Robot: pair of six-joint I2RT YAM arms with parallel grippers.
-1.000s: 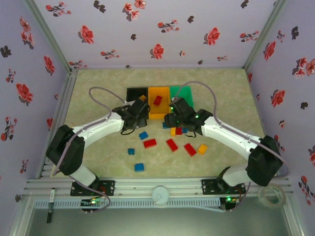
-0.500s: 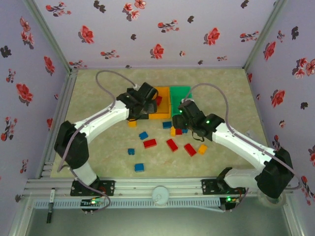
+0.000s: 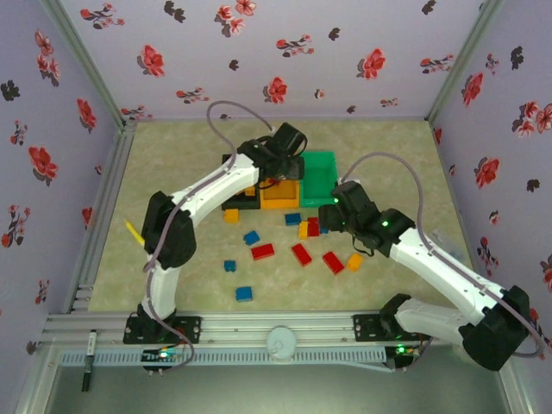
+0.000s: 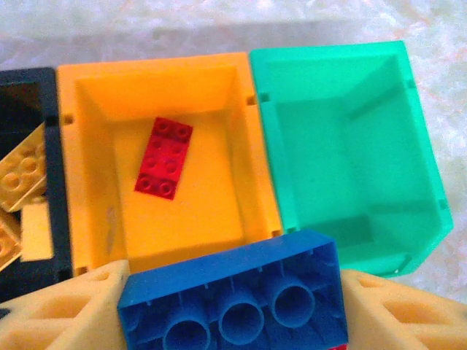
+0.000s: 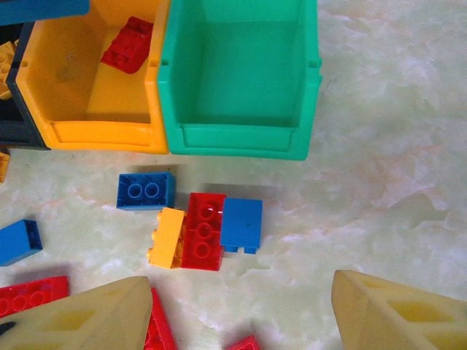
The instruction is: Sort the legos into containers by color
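Overhead, the left gripper point(image 3: 283, 169) hangs above the row of bins in the upper centre of the top view. Its wrist camera shows it clamped on a blue brick point(image 4: 232, 292), held between both fingers point(image 4: 69, 306) at the bottom edge (hollow underside toward the lens). Beyond the brick, the orange bin point(image 4: 87, 80) fills the middle left and holds one red brick point(image 4: 164, 157) lying flat. The green bin point(image 4: 328, 58) touches it on the right, and the black bin point(image 4: 47, 146) on the left holds yellow bricks point(image 4: 22, 175). The right gripper point(image 3: 335, 214) sits just right of centre with its jaws wide and nothing between them. From its wrist, loose bricks point(image 5: 204, 231) in blue, yellow and red lie bunched on the table point(image 5: 379, 109) in mid-frame, just below the orange and green bins.
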